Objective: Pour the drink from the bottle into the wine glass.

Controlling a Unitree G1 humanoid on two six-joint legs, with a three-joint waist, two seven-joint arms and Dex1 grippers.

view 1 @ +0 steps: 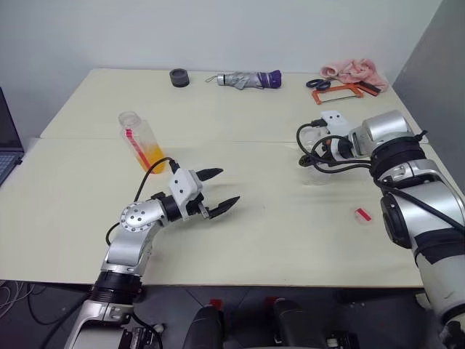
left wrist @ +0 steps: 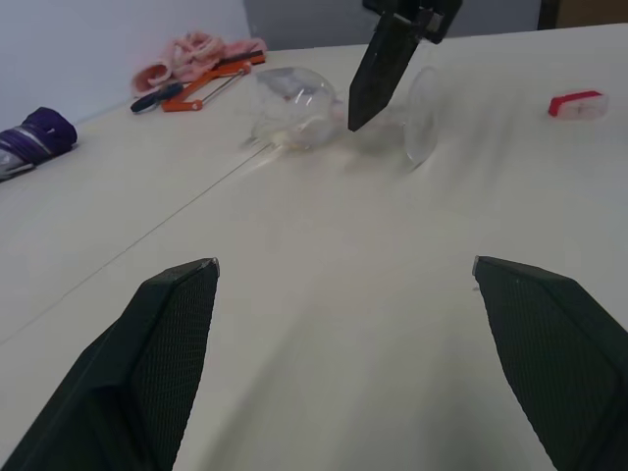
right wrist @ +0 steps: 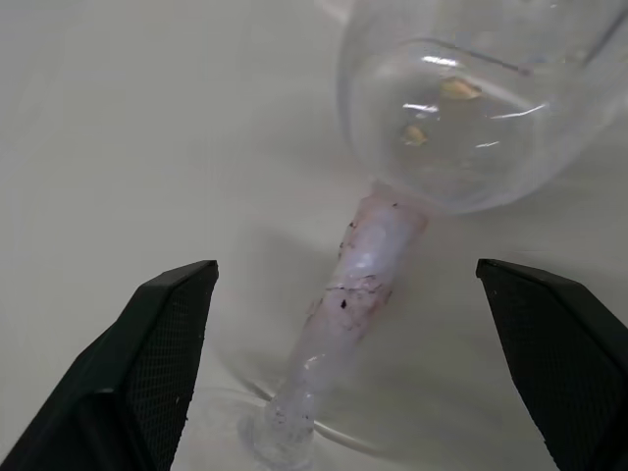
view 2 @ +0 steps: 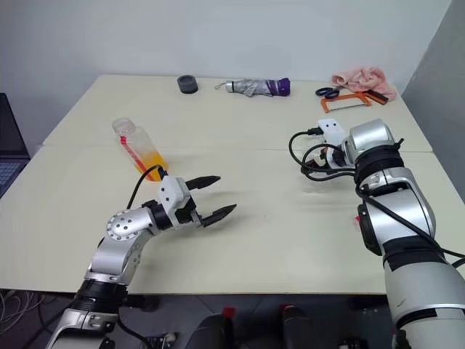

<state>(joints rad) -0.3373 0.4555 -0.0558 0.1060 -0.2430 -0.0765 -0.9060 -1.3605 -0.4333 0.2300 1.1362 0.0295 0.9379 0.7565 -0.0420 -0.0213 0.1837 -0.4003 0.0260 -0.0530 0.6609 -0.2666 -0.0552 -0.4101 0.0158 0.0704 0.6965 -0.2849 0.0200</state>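
Clear stemmed wine glass [right wrist: 461,108]: lying on its side on the pale matt tabletop [view 1: 254,233], stem straight between the fingers of the right pincer [right wrist: 345,265], rounded bowl just beyond the tips, flat round foot nearest the wrist. Right pincer spread wide, holding nothing, angled down over the stem.

Risks, as judged:
- Round bowl, smooth glass: likely to roll aside if nudged by one finger before the other.
- Thin stem, frosted and speckled: liable to slip or snap if pinched off-centre or too hard.
- Must be stood upright first; lifted by the stem alone, likely to swing bowl-down and knock the table.
- Two small amber flecks inside the bowl; nature not clear.

Small clear plastic bottle [view 1: 138,139] with a vertical red stripe: standing well apart from the right pincer, near the left pincer [view 1: 228,186] and beyond it. Neck apparently uncapped, so any bump could spill. Translucent orange drink [view 1: 151,155] filling the lower part. Thin walls likely to squash under a firm grip.

Left pincer: wide apart, empty, pointing level across the table toward the glass. Black ribbed pads.

Small red-and-white cap [view 1: 362,214]: flat on the table, beside the right arm.

Far edge, well beyond both pincers: black round puck [view 1: 179,77], folded grey-and-purple umbrella [view 1: 249,79], scissors [view 1: 320,83], orange-framed saw [view 1: 336,92], crumpled pink cloth [view 1: 356,70].
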